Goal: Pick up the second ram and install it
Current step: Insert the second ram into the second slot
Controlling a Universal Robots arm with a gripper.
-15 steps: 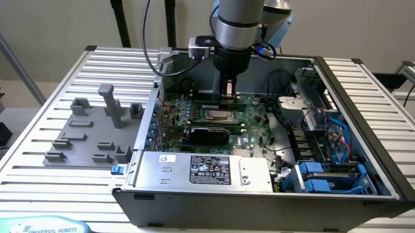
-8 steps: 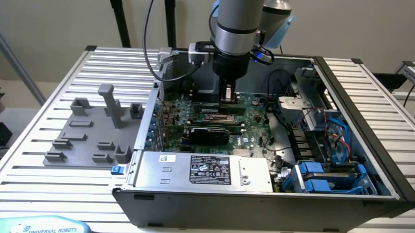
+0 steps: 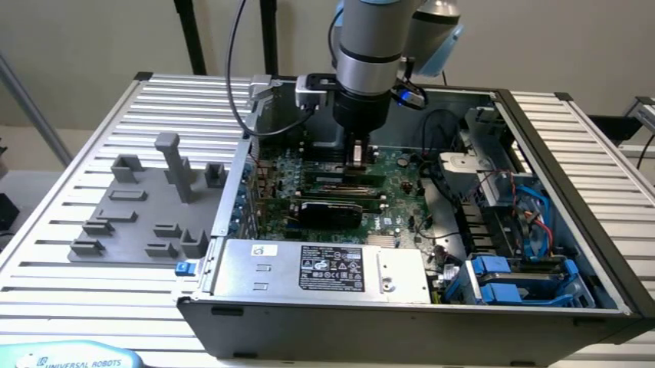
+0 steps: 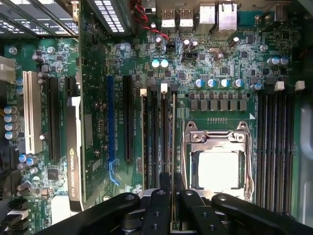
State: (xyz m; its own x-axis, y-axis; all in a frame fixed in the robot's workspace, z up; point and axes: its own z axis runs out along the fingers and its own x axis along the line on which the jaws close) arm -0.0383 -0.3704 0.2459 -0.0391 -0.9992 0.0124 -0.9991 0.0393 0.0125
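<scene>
Wrist view: gripper (image 4: 172, 196) pinches the second ram (image 4: 173, 142) edge-on over slots, its lower end hidden.

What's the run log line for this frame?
phase: install | gripper: over the motherboard inside the PC case | ram stick: on edge at slots beside CPU socket | fixture: no stick

The second ram (image 4: 173, 142) is a thin green stick, standing on edge in a black slot just beside the square CPU socket (image 4: 218, 161).

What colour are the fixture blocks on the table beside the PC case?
Grey, matte and uniform: the fixture blocks show best in the exterior view, on the exterior view's left of the case.
</scene>
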